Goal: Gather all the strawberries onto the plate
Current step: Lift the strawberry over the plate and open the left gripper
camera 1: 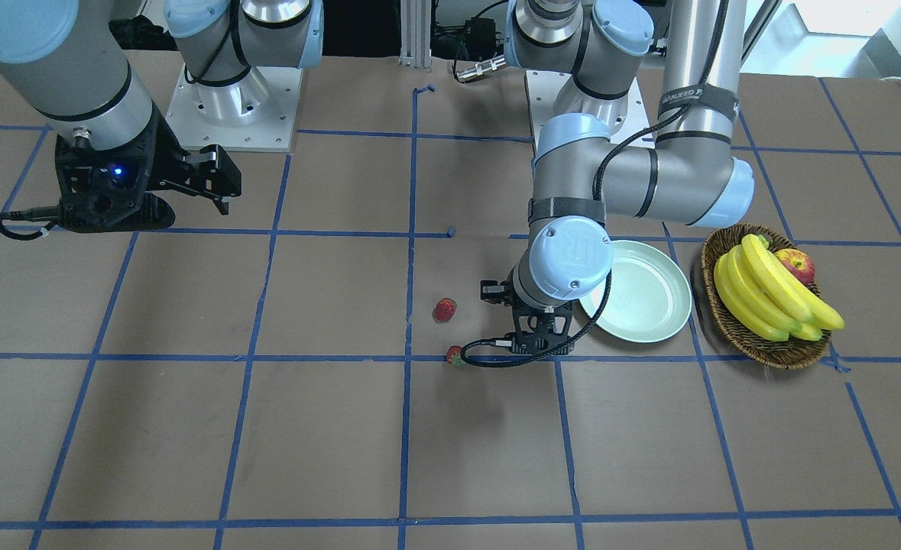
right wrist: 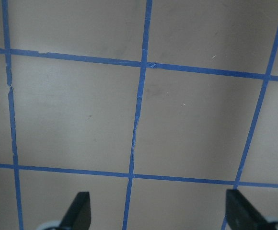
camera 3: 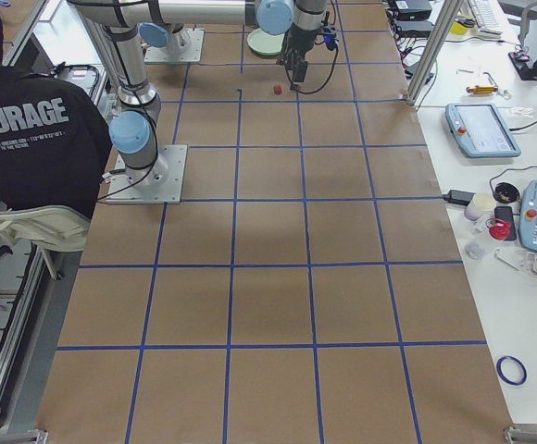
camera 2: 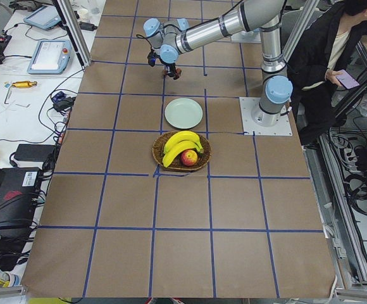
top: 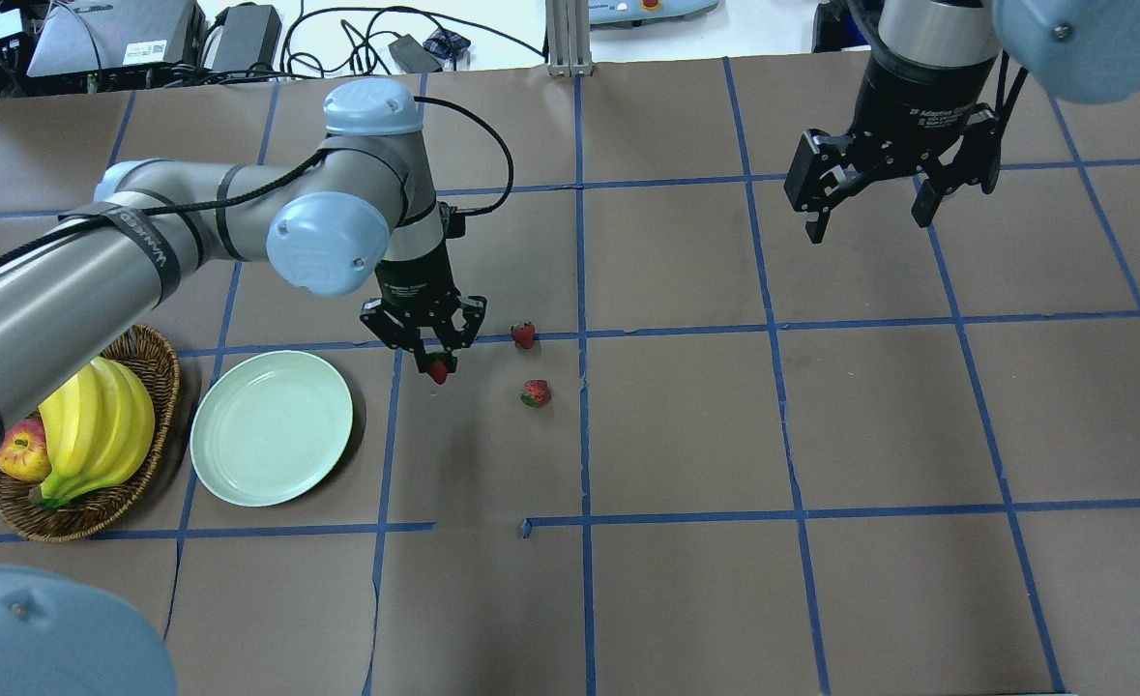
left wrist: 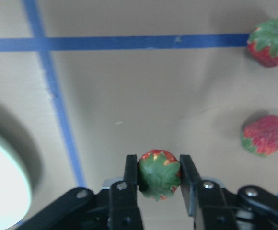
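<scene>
Left gripper [top: 437,360] clenched on one strawberry [left wrist: 158,174], its green cap facing the wrist camera. In the overhead view, taken from that gripper: plate [top: 271,426] at 8 o'clock, near but apart. Second strawberry [top: 523,334] at 2 o'clock, third strawberry [top: 535,392] at 4 o'clock, both on the table [top: 686,435]. Right gripper [top: 866,224] spread wide and gripping nothing, well apart toward 2 o'clock.

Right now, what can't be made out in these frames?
- Held strawberry: hidden under the left hand in the front-facing view.
- Plate: one side covered by the left arm in the front-facing view; cut off by the frame edge and blurred in the left wrist view.
- Two loose strawberries: too small in both side views for detail.
- Right hand: only fingertips show in its wrist view.
</scene>
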`<state>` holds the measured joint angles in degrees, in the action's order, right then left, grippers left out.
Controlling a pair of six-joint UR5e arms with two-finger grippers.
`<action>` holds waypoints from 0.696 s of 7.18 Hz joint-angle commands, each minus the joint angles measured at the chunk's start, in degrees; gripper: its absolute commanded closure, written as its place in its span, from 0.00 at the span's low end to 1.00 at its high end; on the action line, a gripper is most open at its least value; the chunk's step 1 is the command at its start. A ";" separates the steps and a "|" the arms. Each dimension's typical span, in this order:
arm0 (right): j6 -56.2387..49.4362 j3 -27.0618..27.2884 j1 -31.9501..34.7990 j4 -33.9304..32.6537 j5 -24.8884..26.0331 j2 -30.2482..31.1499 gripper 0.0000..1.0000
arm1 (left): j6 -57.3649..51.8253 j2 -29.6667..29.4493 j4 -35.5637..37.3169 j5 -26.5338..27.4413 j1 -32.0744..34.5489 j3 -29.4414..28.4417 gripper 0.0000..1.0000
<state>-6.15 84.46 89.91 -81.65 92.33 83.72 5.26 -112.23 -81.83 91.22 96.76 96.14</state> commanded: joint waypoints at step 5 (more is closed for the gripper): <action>0.00 0.00 0.00 0.18 0.13 0.04 0.00 | -18.97 0.09 -6.32 15.39 -17.22 4.05 1.00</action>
<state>-6.15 84.46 89.91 -81.49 92.39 83.76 -12.51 -111.22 -88.22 106.34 81.07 98.76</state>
